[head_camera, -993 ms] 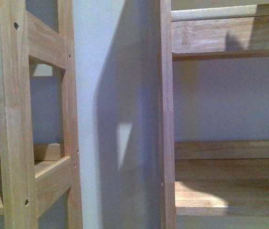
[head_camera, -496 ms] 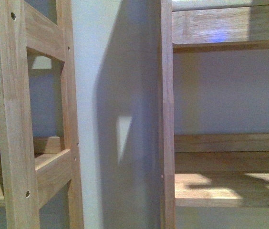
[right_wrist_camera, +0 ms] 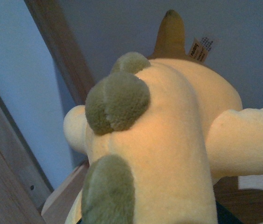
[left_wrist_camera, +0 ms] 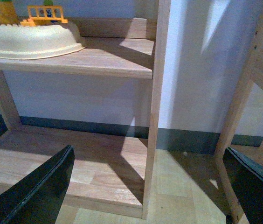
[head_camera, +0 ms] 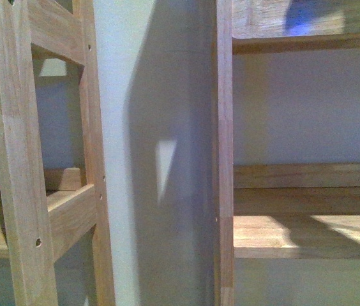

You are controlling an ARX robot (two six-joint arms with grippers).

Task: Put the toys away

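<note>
Lead: Plush (right_wrist_camera: 169, 140) location at this entry?

Tech: It filled the right wrist view, its back and olive spots toward the lens, with a shelf post and blue wall behind it. It did not show in the front view.

Lead: Right gripper state?

Tech: Could not tell. Its fingers were hidden under the plush. The plush sat so close to the wrist camera that it was probably in the grip. A brown board showed beneath it, though, so it may have rested there. Logged as a judgement only.

Lead: Left gripper (left_wrist_camera: 148, 156)?

Tech: Spread wide, with nothing between the fingers. It hung well above the floor, facing the bottom board of a shelf. I judged it was parked clear so the right arm could work alone.

Lead: Why the shelves?

Tech: Front view showed a left shelf (head_camera: 14, 159) and a right shelf (head_camera: 307, 236), with wall (head_camera: 142, 95) between them. The right shelf's board was sunlit and crossed by a shadow, a likely spot for the plush. In the left wrist view a cream tray (left_wrist_camera: 29, 42) with an orange fence (left_wrist_camera: 45, 14) sat on a board (left_wrist_camera: 113, 60), so toys appeared to be stored on these units.

Lead: Writing?

Tech: One tag (right_wrist_camera: 200, 49) was sewn near the plush's tail. Its dark print was too small to read. No brand was seen elsewhere.
</note>
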